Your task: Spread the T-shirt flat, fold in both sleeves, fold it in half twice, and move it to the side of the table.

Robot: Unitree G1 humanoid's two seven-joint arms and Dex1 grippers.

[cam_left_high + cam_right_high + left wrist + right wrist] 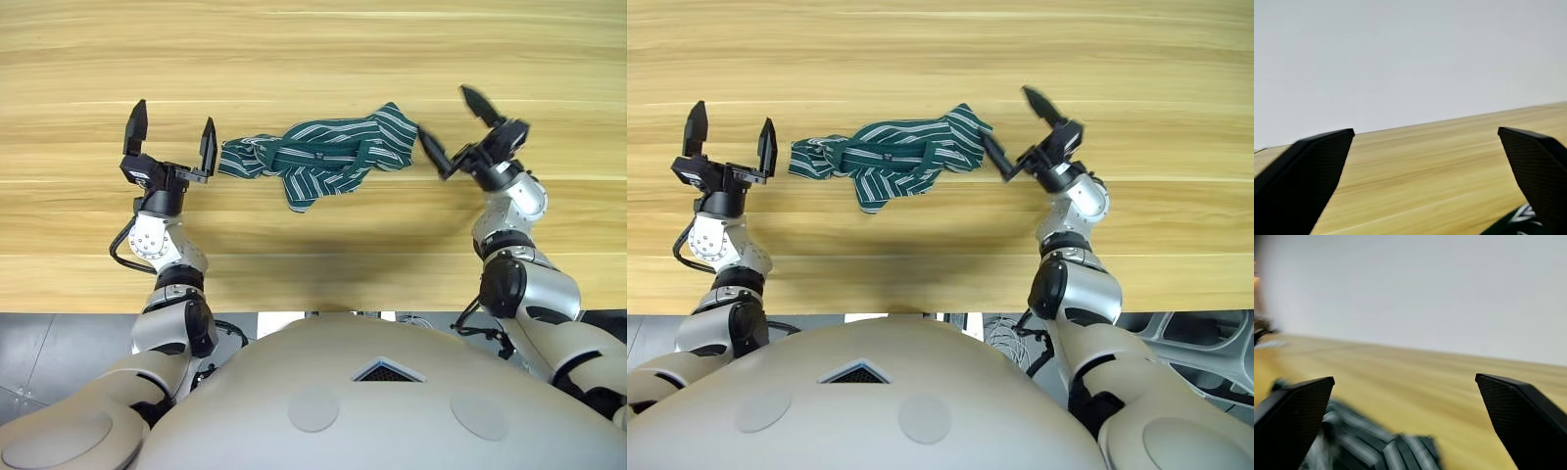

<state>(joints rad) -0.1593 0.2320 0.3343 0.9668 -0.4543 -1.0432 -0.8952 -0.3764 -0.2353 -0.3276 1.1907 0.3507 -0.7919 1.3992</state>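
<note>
A dark green T-shirt (323, 155) with thin white stripes lies crumpled in a long bunch on the wooden table (313, 59). My left gripper (168, 129) stands open just off the shirt's left end, its near finger close to the cloth. Off the shirt's right end my right gripper (453, 128) is open too, one finger near the fabric's edge. Neither holds anything. The right wrist view shows the striped shirt (1376, 448) low between the fingers; a corner of the shirt (1515, 220) shows in the left wrist view.
The bare wooden tabletop stretches far beyond the shirt and to both sides. The table's near edge (313, 311) runs beneath my arms, with dark floor below it.
</note>
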